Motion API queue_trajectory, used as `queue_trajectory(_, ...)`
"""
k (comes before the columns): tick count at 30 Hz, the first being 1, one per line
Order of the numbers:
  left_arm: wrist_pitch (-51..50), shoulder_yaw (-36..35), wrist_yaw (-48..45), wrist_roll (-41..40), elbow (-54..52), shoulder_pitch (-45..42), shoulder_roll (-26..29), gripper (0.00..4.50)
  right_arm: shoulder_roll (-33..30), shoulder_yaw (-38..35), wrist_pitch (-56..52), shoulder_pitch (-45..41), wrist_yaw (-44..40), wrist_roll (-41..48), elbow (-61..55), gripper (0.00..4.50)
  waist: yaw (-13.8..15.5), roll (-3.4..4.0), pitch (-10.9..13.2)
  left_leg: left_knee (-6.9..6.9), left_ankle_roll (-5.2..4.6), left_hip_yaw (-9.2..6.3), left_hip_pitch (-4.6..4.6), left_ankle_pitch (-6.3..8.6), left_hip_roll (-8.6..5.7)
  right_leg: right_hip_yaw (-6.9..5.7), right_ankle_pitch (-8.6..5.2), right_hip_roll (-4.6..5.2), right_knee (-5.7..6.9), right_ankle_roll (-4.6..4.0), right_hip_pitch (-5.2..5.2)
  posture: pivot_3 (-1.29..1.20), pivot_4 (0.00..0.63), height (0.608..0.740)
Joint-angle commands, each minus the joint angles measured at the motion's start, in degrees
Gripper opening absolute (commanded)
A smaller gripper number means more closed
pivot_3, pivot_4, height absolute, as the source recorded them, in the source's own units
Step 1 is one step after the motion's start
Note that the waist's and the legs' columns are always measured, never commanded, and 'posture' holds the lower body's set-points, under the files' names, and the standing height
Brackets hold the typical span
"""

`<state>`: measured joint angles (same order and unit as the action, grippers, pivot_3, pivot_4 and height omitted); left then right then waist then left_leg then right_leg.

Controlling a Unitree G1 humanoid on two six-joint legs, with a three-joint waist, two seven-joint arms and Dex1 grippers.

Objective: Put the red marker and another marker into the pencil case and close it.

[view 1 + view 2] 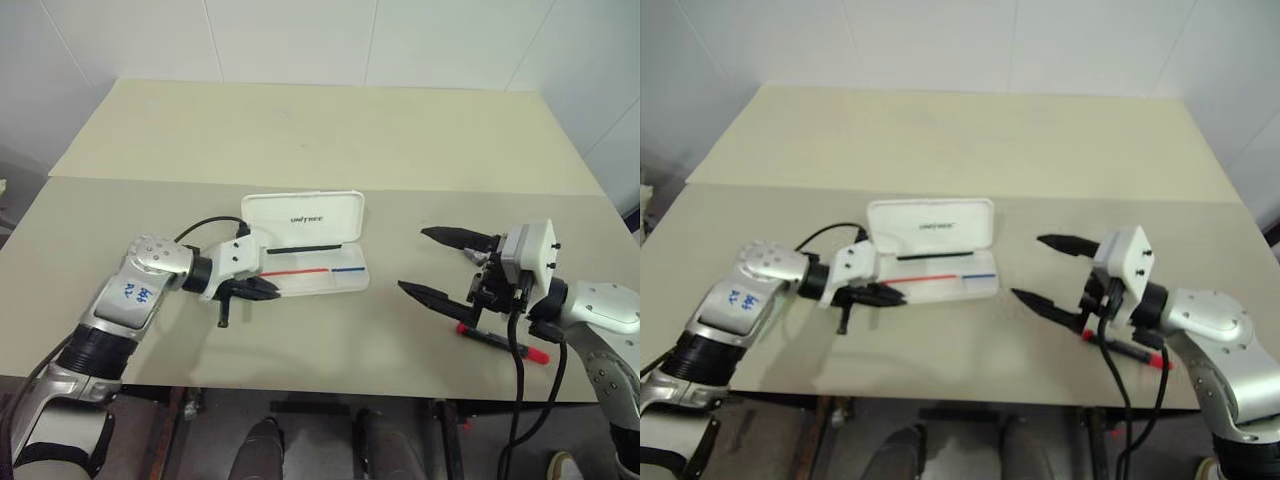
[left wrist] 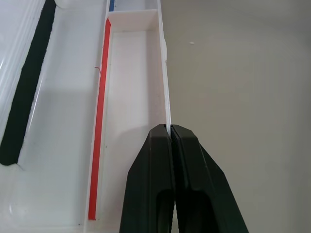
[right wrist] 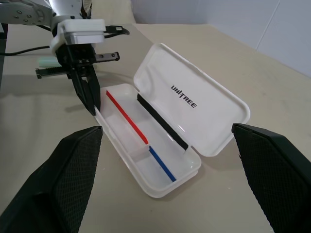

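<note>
Near the centre of the head view, on the beige table [image 1: 330,130], the pencil case [image 1: 345,281] lying open, white lid [image 1: 303,217] tilted back and showing dark lettering, a red-and-blue line running along the inside of the tray. At the tray's left end, the left gripper [image 1: 262,290] clenched, black fingers [image 2: 160,184] closed with the case wall pinched between them, tips just over the tray's near rim in the left wrist view. At centre right, the right gripper [image 1: 433,264] released, fingers spread wide, pointing left toward the case and well apart from it. Low at the right, under that gripper, the red marker [image 1: 505,343] lying flat on the table, dark barrel with red ends. In the upper left of the right wrist view, a pale greenish shape behind the left gripper, too hidden to tell what.
</note>
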<state>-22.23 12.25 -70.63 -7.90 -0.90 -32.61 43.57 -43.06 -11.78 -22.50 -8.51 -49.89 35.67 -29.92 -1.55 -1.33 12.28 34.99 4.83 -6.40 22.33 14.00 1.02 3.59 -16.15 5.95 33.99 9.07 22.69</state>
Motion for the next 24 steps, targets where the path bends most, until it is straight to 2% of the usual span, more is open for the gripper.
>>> queue_trajectory(1, -0.7, -1.2, 0.0, -2.1, -4.9, 1.0, 0.1, 0.02, -0.2, -1.5, 0.1, -0.1, 0.4, 1.1, -2.0, 4.5, 0.0, 0.0, 0.0, 0.01, 0.0, 0.0, 0.0, 0.0, 0.0, 0.0, -0.03, 0.0, 0.0, -0.06, 0.0, 0.0, 0.15, 0.74)
queue_trajectory(6, -1.4, -0.5, 1.3, -2.3, -8.0, 3.6, -0.6, 0.02, 0.1, -1.2, -0.3, 0.2, 1.3, 1.5, -2.9, 4.5, 0.0, 0.0, 0.0, 0.02, 0.0, 0.0, 0.0, 0.0, 0.0, 0.0, -0.06, 0.0, 0.01, -0.12, 0.0, 0.0, 0.15, 0.74)
queue_trajectory(16, 2.3, 0.2, 2.0, -0.2, -4.1, 5.7, 0.2, 0.02, 0.2, -1.4, -1.2, 0.1, 2.4, 1.9, -3.8, 4.5, 0.0, 0.0, 0.0, 0.05, 0.0, 0.0, 0.0, 0.0, 0.0, 0.0, -0.12, 0.0, 0.01, -0.22, -0.01, 0.0, 0.15, 0.74)
queue_trajectory(20, 0.4, 0.1, 2.3, -1.3, -4.4, 5.3, -0.6, 0.02, 0.2, -1.2, -1.3, -0.1, 2.6, 2.0, -3.9, 4.5, 0.0, 0.0, 0.0, 0.04, 0.0, 0.0, -0.01, 0.0, 0.0, 0.0, -0.11, 0.0, 0.02, -0.22, -0.01, 0.0, 0.15, 0.74)
queue_trajectory(21, 0.3, -0.2, 2.8, -1.5, -4.9, 5.1, -0.9, 0.44, 0.4, -0.9, -1.2, -0.3, 2.7, 1.9, -3.7, 4.5, 0.0, 0.0, 0.0, 0.04, 0.0, 0.0, -0.01, 0.0, 0.0, 0.0, -0.11, 0.0, 0.02, -0.22, -0.01, 0.0, 0.15, 0.74)
queue_trajectory(24, -0.4, -1.1, 2.6, -3.0, -6.8, 4.7, -1.0, 1.33, 0.8, -0.3, -1.1, -0.7, 2.7, 1.7, -3.3, 4.5, 0.0, 0.0, 0.0, 0.05, 0.0, 0.0, -0.01, 0.0, 0.0, 0.0, -0.1, 0.0, 0.04, -0.19, -0.01, 0.0, 0.15, 0.74)
